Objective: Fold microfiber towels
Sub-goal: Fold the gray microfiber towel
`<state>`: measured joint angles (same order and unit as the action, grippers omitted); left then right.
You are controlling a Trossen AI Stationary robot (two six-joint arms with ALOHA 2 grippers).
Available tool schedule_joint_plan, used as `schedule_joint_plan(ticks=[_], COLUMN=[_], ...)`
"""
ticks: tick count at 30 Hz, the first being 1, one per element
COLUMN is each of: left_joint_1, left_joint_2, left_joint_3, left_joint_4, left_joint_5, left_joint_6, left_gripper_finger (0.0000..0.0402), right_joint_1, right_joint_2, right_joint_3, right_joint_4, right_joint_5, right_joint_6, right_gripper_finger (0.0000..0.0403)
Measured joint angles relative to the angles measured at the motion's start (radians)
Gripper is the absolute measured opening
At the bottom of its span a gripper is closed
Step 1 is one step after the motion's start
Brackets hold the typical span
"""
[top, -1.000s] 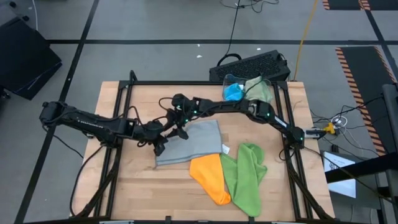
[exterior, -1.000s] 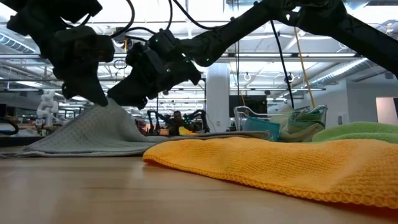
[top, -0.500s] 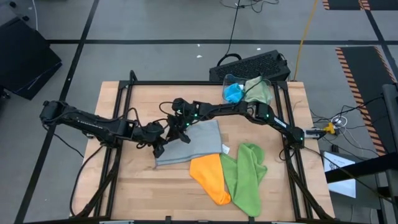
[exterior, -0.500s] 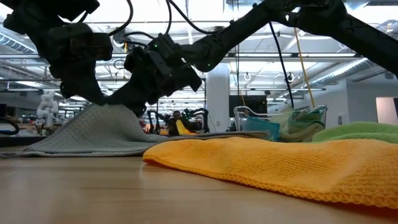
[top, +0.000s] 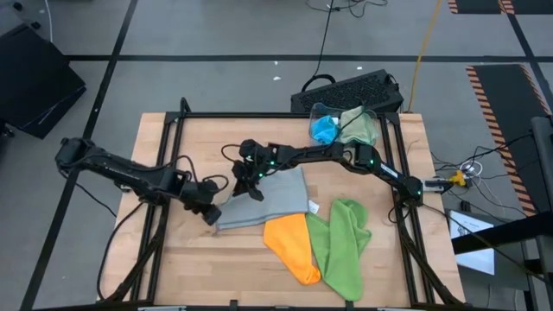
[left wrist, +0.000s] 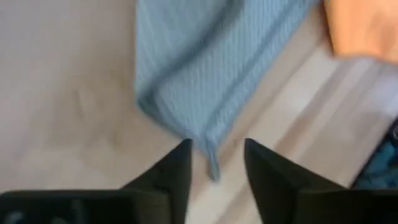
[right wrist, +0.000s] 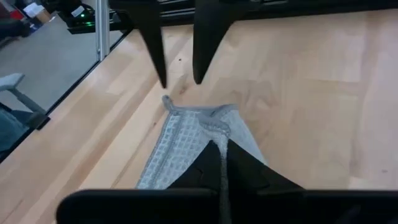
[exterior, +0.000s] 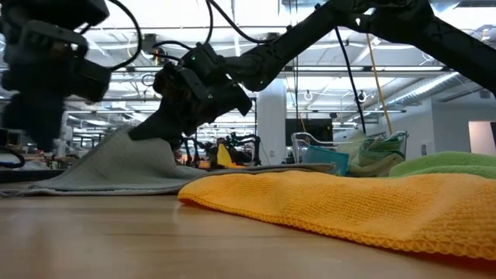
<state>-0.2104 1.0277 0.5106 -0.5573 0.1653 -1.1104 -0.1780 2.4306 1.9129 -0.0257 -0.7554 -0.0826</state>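
Towels lie unfolded along the near edge of the counter [top: 173,130]: an orange towel [top: 292,246] touching a lime green towel [top: 344,244] on its right side, both crumpled and untouched. Just beyond them, mid-counter, is the grey towel [top: 266,199], the one being worked. The left gripper [top: 210,212] sits at the grey towel's near left corner with its fingers [left wrist: 171,174] parted and nothing between them — the corner lies loose just ahead of them. The right gripper [top: 251,187] is at the far left corner, fingers pinched shut on a raised fold of the grey cloth. At the far edge, a clear bin [top: 321,112] holds a bright blue towel [top: 324,130] and a sage green towel [top: 361,126], bunched rather than neatly folded. By my reading the task is early — the grey towel is mid-fold at best, the orange and lime green ones not yet started.
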Motion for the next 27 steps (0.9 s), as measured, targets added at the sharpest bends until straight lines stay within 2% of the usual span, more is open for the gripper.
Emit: schedule_joint_plan(ticks=[4, 8, 12, 18, 23, 27], left_joint_1=[-0.092, -0.194, -0.244, -0.251, -0.251, -0.251], left_joint_2=[-0.002, -0.002, 0.0, 0.0, 0.0, 0.008], left_joint_3=[-0.009, -0.028, -0.046, -0.079, -0.105, -0.109], left_joint_4=[-0.04, -0.046, -0.032, 0.023, 0.153, 0.101], left_joint_5=[0.048, -0.029, -0.091, -0.1, -0.215, -0.292], left_joint_6=[-0.144, -0.312, -0.468, -0.705, -0.748, -0.799], left_gripper_finger=[0.0202, 0.0226, 0.0231, 0.0232, 0.0232, 0.0232], right_joint_1=[0.004, 0.002, 0.0, 0.0, 0.0, -0.001], right_joint_2=[-0.005, -0.006, -0.006, -0.006, -0.006, -0.006], right_joint_3=[0.0, 0.0, 0.0, 0.0, 0.0, 0.0], right_joint_4=[0.0, 0.0, 0.0, 0.0, -0.001, -0.001], right_joint_5=[0.002, 0.003, 0.006, 0.005, 0.008, 0.025], right_joint_6=[-0.003, -0.007, -0.009, 0.007, 0.016, 0.015], right_gripper_finger=[0.0002, 0.0001, 0.0001, 0.0001, 0.0001, 0.0])
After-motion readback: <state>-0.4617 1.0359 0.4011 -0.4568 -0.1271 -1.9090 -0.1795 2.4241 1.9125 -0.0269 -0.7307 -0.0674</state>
